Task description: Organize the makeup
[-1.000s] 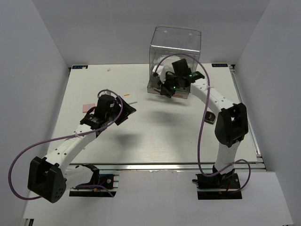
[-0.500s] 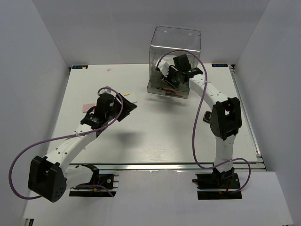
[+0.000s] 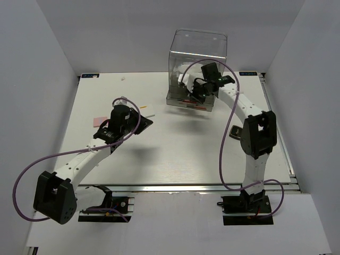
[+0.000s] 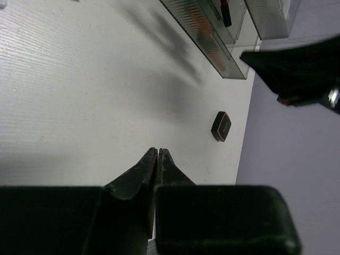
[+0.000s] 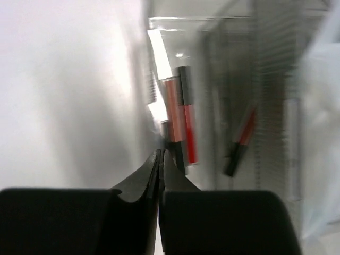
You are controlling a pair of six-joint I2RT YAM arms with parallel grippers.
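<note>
My left gripper is closed left of the table's centre. Nothing shows in the slit between its tips. A white flat square lies on the table beside the gripper. My right gripper is shut and empty, just in front of the open bottom drawer. Red-and-black sticks lie in that drawer, and another stick lies further right. A black square compact lies at the right. A pink square lies at the left.
The tall clear acrylic drawer box stands at the back centre, with the right arm reaching round its front. White walls close in the table on three sides. The right arm's elbow hangs over the compact's area.
The left gripper's jaws have closed beside the white flat square. The right gripper has sunk a little toward the back right at the drawer, opened briefly and shut again.
</note>
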